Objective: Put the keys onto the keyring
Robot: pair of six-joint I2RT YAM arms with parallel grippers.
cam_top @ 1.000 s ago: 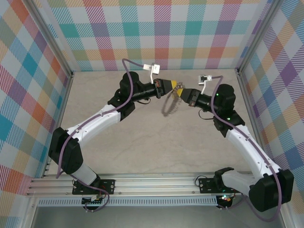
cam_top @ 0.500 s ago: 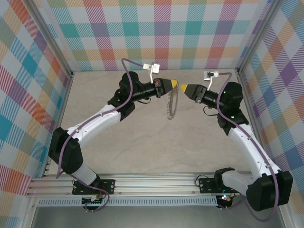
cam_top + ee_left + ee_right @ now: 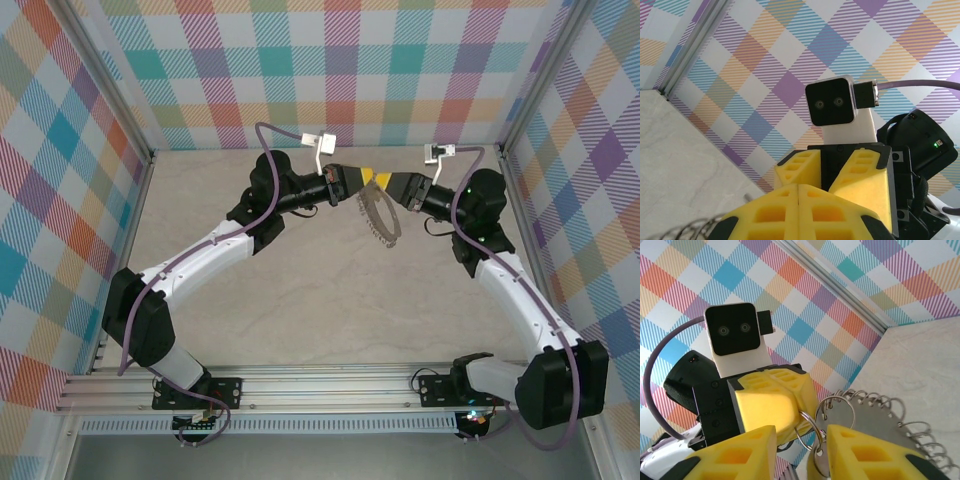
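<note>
Partly cropped keyring [image 3: 870, 422], left end effector [image 3: 366, 177] clamped

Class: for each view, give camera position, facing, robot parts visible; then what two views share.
Top external: above, behind the bases, looking down; both arms, keyring between left end effector and right end effector.
Left wrist: wrist-mounted, faces the right end effector; own yellow fingers below.
Right wrist: wrist-mounted, faces the left end effector; own yellow fingers below.
Shared: both wrist views show the keyring.

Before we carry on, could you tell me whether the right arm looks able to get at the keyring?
Probably yes: the right gripper stands open right at the keyring, which the shut left gripper holds up, and nothing lies between them.
</note>
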